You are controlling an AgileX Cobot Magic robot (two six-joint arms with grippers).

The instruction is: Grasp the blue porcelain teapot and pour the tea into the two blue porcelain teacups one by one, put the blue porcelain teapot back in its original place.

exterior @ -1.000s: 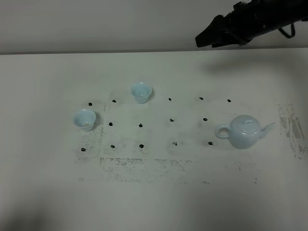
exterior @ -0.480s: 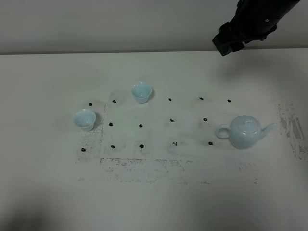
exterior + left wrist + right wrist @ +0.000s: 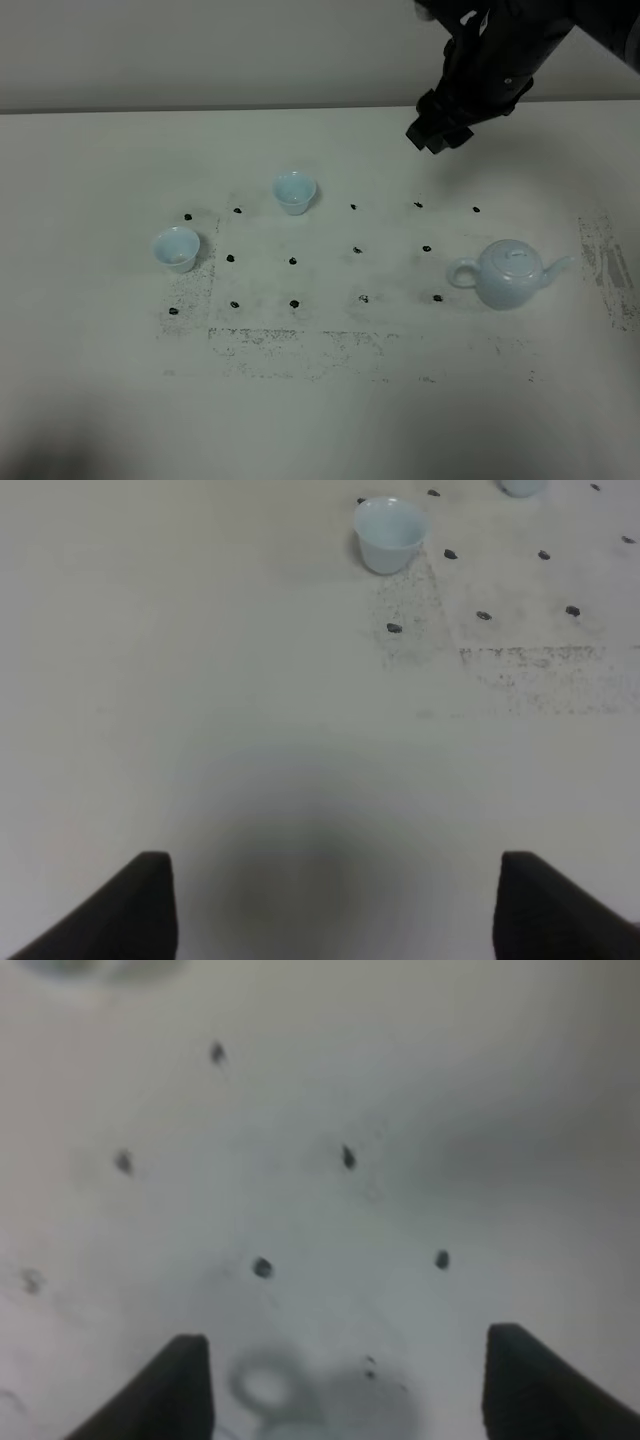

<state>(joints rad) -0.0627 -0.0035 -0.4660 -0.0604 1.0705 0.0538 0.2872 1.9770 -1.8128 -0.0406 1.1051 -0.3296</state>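
Right gripper (image 3: 438, 134), jaws wide and empty, hangs over the table's (image 3: 90, 160) far right. Left gripper (image 3: 335, 860) is likewise spread, holding nothing. The teapot (image 3: 510, 275) sits right, nearer than the right gripper; far cup (image 3: 294, 191) and near cup (image 3: 176, 248) stand left.

the left gripper (image 3: 335, 905) hangs over the white table (image 3: 150, 680), its two dark fingers (image 3: 135, 910) spread wide with nothing between them. a soft shadow (image 3: 300, 850) lies beneath it. well ahead, one pale blue teacup (image 3: 390, 535) stands upright among black dots (image 3: 483, 615). a second teacup (image 3: 522, 486) is cut off at the frame edge.
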